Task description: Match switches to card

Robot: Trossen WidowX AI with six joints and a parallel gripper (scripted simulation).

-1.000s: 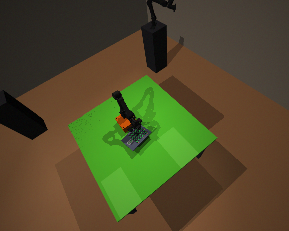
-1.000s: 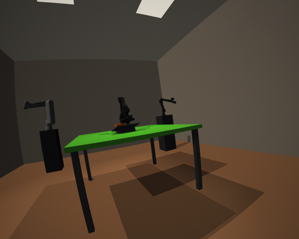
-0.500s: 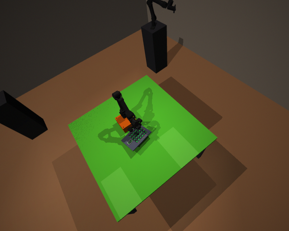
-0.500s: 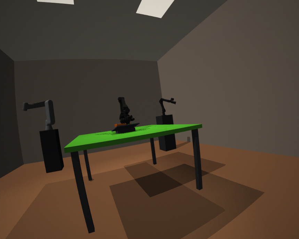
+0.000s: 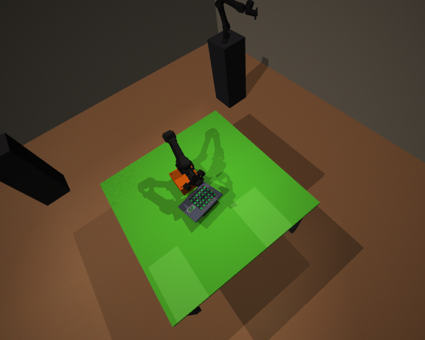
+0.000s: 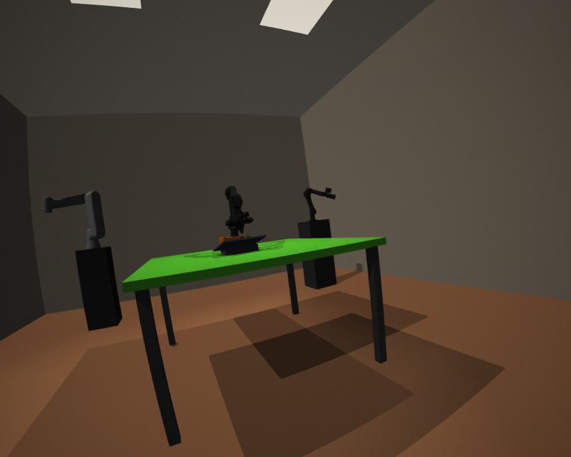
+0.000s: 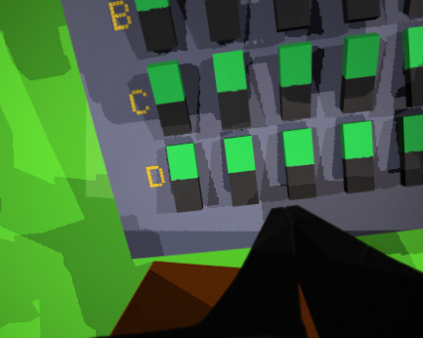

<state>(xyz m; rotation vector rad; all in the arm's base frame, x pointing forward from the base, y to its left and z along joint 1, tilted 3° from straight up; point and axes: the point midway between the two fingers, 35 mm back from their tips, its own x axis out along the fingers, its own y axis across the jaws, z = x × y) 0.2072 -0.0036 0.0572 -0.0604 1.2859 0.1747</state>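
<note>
The grey switch panel (image 5: 197, 216) (image 6: 238, 244) (image 7: 120, 151) stands tilted on the table. In the wrist view, rows C and D show green far halves and dark near halves. The first four switches of row D, such as the third (image 7: 299, 147), are bright green; the fifth (image 7: 417, 133) is darker green. Row B is cut off at the top. The small card (image 5: 190, 209) lies beside the grid; its squares are too small to read surely. My gripper (image 7: 284, 220) (image 6: 241, 231) is shut and empty, its tips just arm-side of row D, near the third switch. Its height is hard to tell.
An orange box (image 5: 182, 180) (image 6: 224, 239) (image 7: 182, 280) stands under my arm, close behind the panel's near edge. The green table (image 5: 219, 241) (image 6: 315, 250) bears both. Two other arms stand on black pedestals (image 5: 230, 72) (image 6: 98, 290) away from the table.
</note>
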